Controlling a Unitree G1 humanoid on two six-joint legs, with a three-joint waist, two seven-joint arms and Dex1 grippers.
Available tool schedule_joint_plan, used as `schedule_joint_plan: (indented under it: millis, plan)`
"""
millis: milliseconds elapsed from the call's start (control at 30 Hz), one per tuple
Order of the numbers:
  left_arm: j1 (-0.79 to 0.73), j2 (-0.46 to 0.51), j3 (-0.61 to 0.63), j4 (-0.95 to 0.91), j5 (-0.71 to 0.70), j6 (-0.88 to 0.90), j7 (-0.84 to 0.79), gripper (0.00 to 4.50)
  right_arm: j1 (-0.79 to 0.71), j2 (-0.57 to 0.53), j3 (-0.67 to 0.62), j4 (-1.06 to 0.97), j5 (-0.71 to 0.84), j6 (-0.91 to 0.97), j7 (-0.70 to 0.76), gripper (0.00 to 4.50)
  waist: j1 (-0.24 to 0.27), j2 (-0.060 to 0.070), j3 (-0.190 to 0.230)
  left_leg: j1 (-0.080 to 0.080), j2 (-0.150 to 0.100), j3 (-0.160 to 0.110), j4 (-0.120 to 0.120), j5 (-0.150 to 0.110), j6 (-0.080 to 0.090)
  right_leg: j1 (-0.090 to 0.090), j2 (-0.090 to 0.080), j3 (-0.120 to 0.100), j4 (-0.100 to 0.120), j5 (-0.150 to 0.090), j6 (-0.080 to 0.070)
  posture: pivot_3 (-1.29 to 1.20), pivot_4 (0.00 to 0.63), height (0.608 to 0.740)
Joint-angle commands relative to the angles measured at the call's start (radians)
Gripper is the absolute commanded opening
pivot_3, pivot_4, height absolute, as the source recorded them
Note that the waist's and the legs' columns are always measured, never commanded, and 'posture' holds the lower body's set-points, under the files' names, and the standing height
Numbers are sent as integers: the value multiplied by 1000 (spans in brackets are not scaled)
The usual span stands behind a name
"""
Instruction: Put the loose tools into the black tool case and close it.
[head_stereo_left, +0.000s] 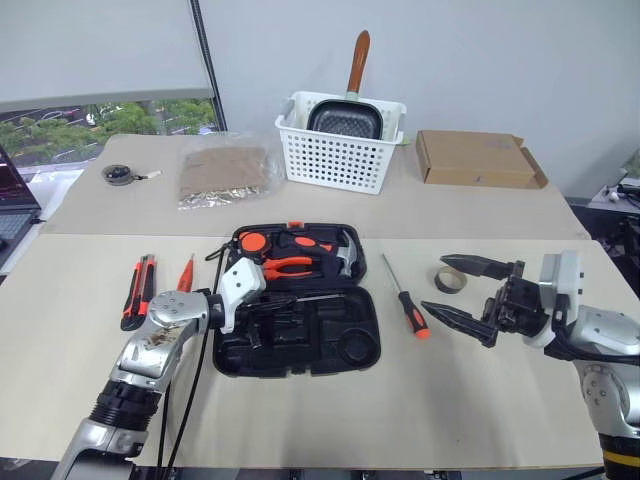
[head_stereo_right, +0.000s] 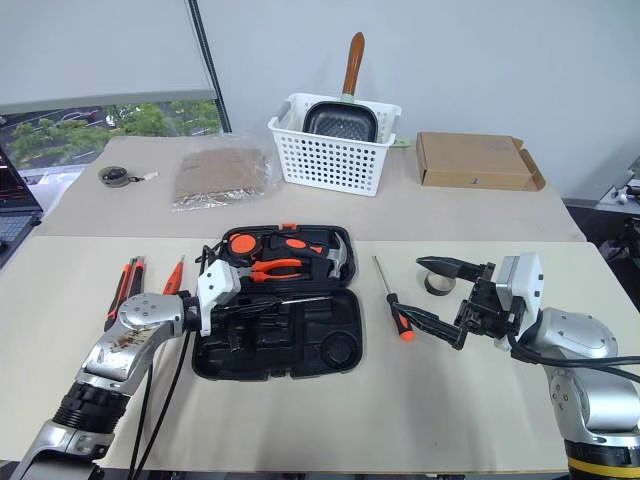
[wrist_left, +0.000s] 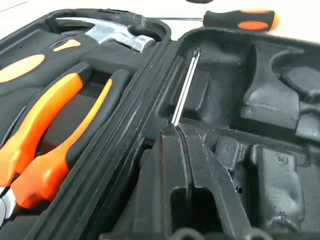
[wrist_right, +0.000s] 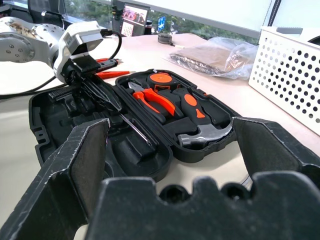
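Observation:
The black tool case (head_stereo_left: 345, 350) lies open at the table's middle, with orange pliers (head_stereo_left: 290, 266), a hammer and a tape measure in its far half. My left gripper (wrist_left: 175, 131) is shut over the near half. A screwdriver's metal shaft (wrist_left: 186, 85) runs out from under its fingertips along the hinge; the handle is hidden and I cannot tell if the shaft is pinched. Right of the case lie a long screwdriver (head_stereo_left: 408, 298) and a tape ring (head_stereo_left: 450, 280). My right gripper (head_stereo_left: 437, 285) hovers open beside them. A utility knife (head_stereo_left: 138, 290) and a slim small screwdriver (head_stereo_left: 185, 272) lie left of the case.
At the back stand a white perforated basket (head_stereo_left: 335, 150) with a pan in it, a brown cardboard box (head_stereo_left: 475, 158) and a plastic bag (head_stereo_left: 225, 172). A dark disc with a tag (head_stereo_left: 120, 175) lies far left. Cables trail from my left arm.

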Motion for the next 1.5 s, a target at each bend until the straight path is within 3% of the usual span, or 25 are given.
schedule_joint_plan:
  millis: [33,233,400,600,633,733,1000,1033,1100,1333,1400,1500]
  plan:
    - [-11,9,-60,110,86,-37,-2,19,1,-13,-23,-30,10,-14,-7,4500,3,2,-2,1,0,0,0,0,0,0,0,0,0,0,0,0,150,700]
    - [-35,-6,-67,174,89,-73,-4,19,28,-33,-18,-48,-15,9,-35,4500,5,6,-6,2,0,0,0,2,3,2,-3,0,1,1,2,0,150,700]
    - [-43,-35,58,75,-72,-58,-23,19,60,-53,39,-85,-138,98,-182,4500,3,6,-6,0,0,0,1,3,2,0,-3,1,1,3,4,0,150,700]
    - [-38,26,161,-114,-237,83,-62,19,48,-65,125,-138,-205,270,-315,4500,-5,3,-4,-5,0,0,0,4,3,-4,-2,0,-1,5,2,0,150,700]
    - [-33,48,176,-155,-282,126,-83,517,39,-68,150,-135,-230,299,-338,4500,-8,3,-4,-5,0,0,0,4,3,-4,-2,0,-1,5,2,0,150,700]
    - [-23,131,217,-267,-406,248,-147,1396,-6,-50,211,-124,-271,444,-434,4500,-13,3,-4,-5,0,1,-1,3,3,-4,-2,0,-2,4,2,0,150,700]
    - [7,327,256,-406,-478,371,-221,4142,-121,20,314,-134,-289,745,-580,4500,-13,2,-3,-5,-1,1,-1,3,3,-4,-2,-1,-2,2,2,0,150,700]
    - [12,343,262,-420,-489,383,-227,4491,-133,33,320,-131,-287,770,-593,4243,-12,2,-3,-5,-1,0,-1,3,3,-4,-2,-1,-2,2,2,0,150,700]
    - [22,362,272,-442,-503,396,-227,4500,-162,60,323,-124,-294,807,-629,3757,-17,2,-3,-5,-1,0,-1,3,3,-4,-1,0,-2,2,2,0,150,700]
    - [40,364,283,-473,-517,415,-201,4500,-230,109,293,-114,-294,855,-679,1289,-24,2,-3,-5,-1,0,-2,3,2,-4,0,0,-2,2,2,0,150,700]
    - [48,360,287,-479,-519,418,-190,4500,-256,112,282,-104,-299,853,-690,980,-28,2,-3,-5,-1,1,-2,3,2,-4,0,0,-3,2,2,0,150,700]
    - [58,356,298,-485,-520,422,-164,4500,-309,113,268,-82,-303,841,-700,980,-31,2,-3,-5,-1,1,-2,3,2,-4,0,0,-3,2,2,0,150,700]
